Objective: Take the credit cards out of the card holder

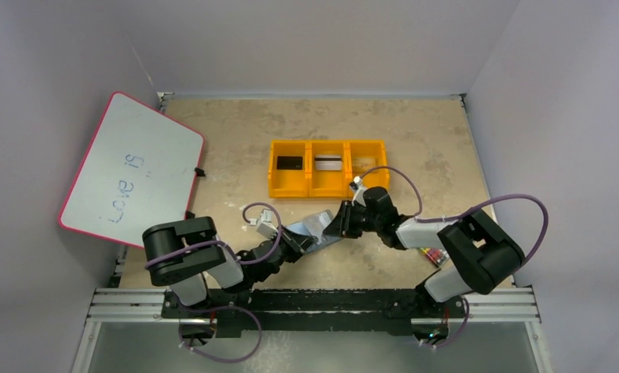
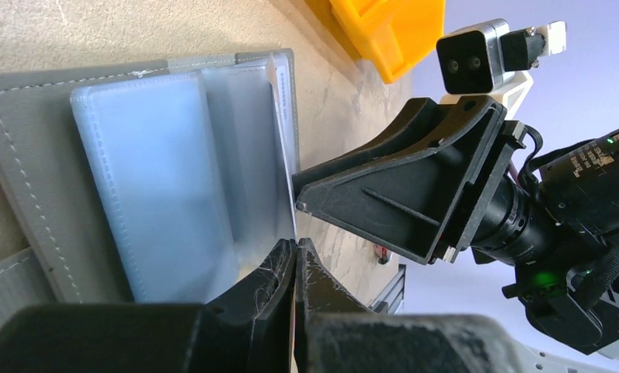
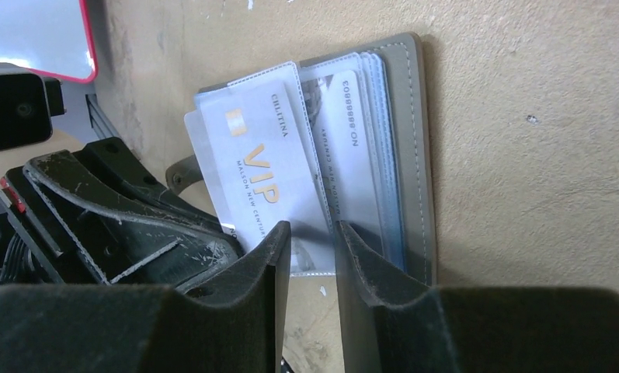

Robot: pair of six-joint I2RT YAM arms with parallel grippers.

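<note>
Right wrist is showing me two credit cards (image 3: 263,167) sitting in the card holder (image 3: 416,155) my left gripper (image 2: 294,260) is clamping, right gripper (image 3: 310,249) parted, three others (image 1: 328,163) lying in the yellow bin tray (image 1: 275,186).

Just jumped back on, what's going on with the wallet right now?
The left claw is shut on the edge of the open card holder, steadying it. The right claw, slightly open, sits at the sleeve holding a white VIP card; a numbered card lies behind it. The yellow tray holds three cards, one per compartment.
</note>
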